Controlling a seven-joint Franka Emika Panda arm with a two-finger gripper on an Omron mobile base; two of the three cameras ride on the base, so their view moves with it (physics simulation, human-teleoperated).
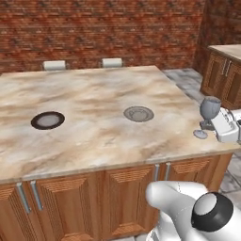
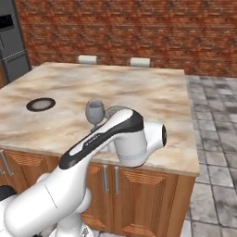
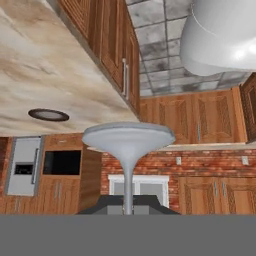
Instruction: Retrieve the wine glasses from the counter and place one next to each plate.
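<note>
While clamped on its thin stem, end effector (image 3: 128, 209) with rounded clear wine glass (image 1: 210, 109) above marbled counter (image 1: 94, 132).

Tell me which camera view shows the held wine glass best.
The left base view: the wine glass shows whole, bowl, stem and foot, upright at the counter's right edge, its stem at the gripper. In the right base view the arm hides its foot. The hand view shows its foot and stem, not its bowl.
</note>
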